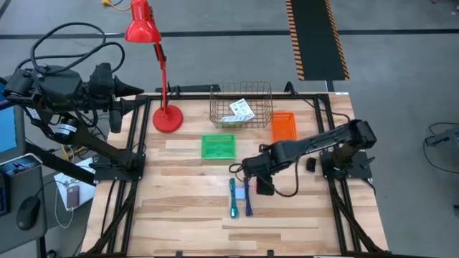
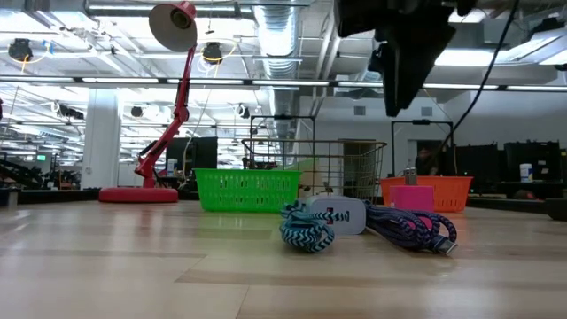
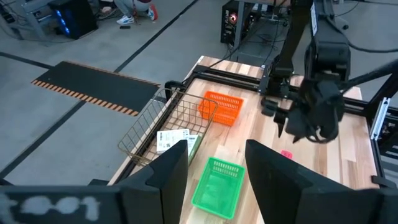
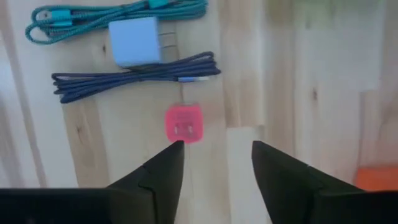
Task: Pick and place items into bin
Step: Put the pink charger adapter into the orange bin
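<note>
A wooden table (image 1: pixel 186 208) is being worked at in an open hall with ceiling ducts. A white packet (image 1: pixel 242 110) is being held in the wire basket (image 1: pixel 241 104). The right gripper (image 4: pixel 216 155), fingers apart, is being hovered just above the pink plug block (image 4: pixel 183 122), beside the teal cable (image 4: pixel 112 15), pale-blue charger (image 4: pixel 134 40) and navy cable (image 4: pixel 134 76). The left gripper (image 3: pixel 216 165), fingers apart, is being parked off-table.

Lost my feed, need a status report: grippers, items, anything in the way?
Right gripper open above the pink block, nothing held. Left gripper open, parked off-table. Packet in wire bin; two cables and blue block on table. Nothing blocking.
</note>
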Robot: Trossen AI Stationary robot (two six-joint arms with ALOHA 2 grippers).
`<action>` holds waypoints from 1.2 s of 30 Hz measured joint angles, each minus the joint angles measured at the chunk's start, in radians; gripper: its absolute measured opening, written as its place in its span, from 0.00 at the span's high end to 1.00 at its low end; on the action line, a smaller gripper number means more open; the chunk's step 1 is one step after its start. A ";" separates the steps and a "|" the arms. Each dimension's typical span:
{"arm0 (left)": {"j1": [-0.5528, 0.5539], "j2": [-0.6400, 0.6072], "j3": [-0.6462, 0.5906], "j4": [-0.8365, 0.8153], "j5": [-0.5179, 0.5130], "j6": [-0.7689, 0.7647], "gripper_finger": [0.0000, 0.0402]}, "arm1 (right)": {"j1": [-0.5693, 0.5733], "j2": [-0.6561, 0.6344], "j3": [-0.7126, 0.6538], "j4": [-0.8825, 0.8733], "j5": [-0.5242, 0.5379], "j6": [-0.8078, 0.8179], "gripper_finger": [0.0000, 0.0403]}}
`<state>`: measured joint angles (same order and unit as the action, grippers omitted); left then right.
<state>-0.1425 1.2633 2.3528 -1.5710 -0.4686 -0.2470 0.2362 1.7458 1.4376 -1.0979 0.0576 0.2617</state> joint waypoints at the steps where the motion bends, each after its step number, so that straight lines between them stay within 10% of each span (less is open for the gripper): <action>1: 0.000 0.000 0.000 0.000 0.000 0.000 0.62 | 0.006 0.012 0.001 0.001 0.000 -0.005 0.53; 36: 0.000 0.000 0.000 0.000 0.024 -0.013 0.62 | 0.071 0.147 -0.003 0.078 0.048 0.000 0.42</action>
<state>-0.1429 1.2633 2.3531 -1.5711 -0.4448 -0.2596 0.3077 1.8924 1.4341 -1.0196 0.1059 0.2619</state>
